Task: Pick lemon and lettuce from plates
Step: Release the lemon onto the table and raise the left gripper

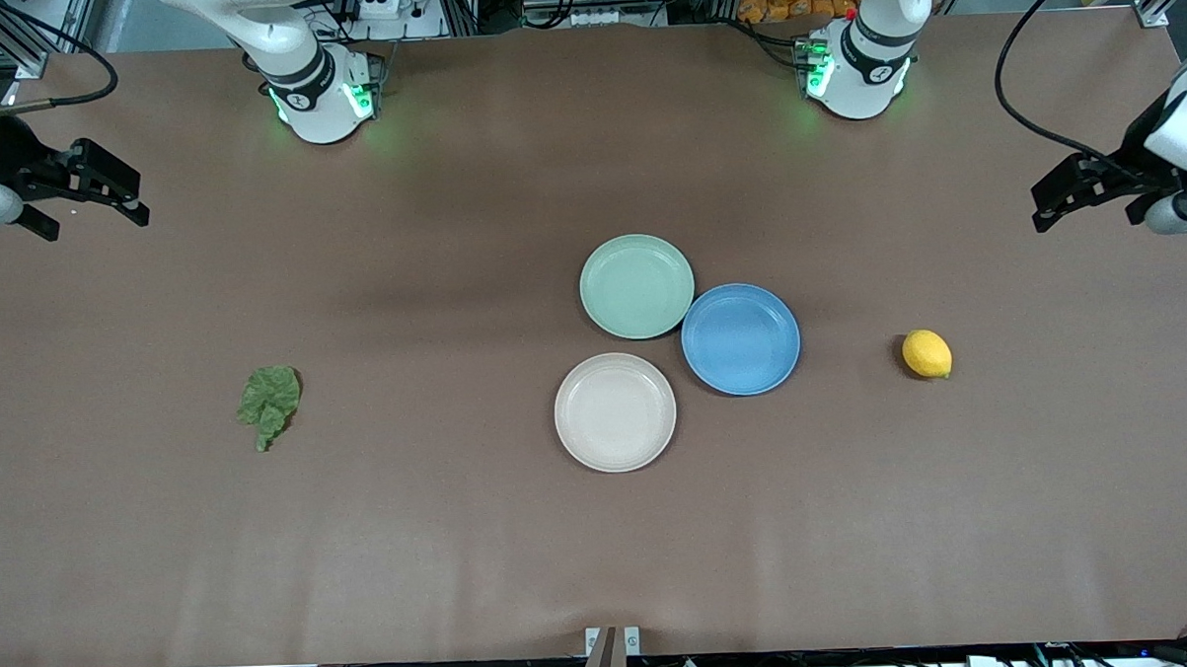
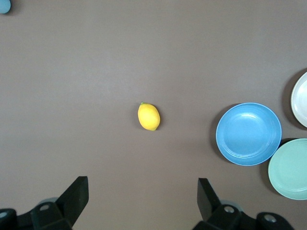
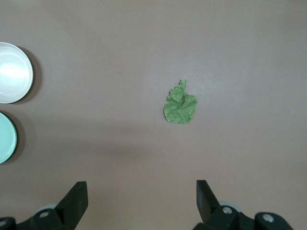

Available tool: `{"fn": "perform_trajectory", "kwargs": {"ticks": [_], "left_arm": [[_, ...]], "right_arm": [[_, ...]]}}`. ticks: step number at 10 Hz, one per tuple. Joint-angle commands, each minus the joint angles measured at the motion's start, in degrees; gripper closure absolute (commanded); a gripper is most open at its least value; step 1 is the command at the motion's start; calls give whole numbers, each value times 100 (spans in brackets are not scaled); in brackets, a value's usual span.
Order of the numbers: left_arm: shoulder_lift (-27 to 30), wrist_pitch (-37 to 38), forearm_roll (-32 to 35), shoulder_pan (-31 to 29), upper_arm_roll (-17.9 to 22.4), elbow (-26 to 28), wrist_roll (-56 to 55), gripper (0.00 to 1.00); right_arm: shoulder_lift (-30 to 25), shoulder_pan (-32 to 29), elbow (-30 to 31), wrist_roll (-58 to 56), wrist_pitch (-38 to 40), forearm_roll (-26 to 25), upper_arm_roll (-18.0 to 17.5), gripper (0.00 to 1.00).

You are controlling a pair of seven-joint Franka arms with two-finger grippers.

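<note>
On the tabletop: lemon and lettuce off the empty plates, well apart. Left gripper and right gripper raised at their ends, jaws apart. Task looks complete.

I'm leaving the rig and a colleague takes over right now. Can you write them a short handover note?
Left gripper: open, empty, waiting over the left arm's end of the table.
Right gripper: open, empty, over the right arm's end.
Lemon: on the bare table, beside the blue plate, toward the left arm's end.
Lettuce: flat on the table toward the right arm's end.
Mint plate and beige plate: both empty, mid-table.
Done: neither item lies on a plate.
Left: nothing obvious; confirm the goal.
</note>
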State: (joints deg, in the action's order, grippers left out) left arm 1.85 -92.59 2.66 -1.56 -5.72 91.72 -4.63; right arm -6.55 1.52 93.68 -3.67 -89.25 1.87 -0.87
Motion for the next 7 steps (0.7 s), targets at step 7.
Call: {"fn": "perform_trajectory", "kwargs": {"ticks": [7], "left_arm": [[-273, 4, -442, -38, -35, -331, 129, 0]], "right_arm": [[-57, -90, -104, -20, 374, 60, 16, 0]]}}
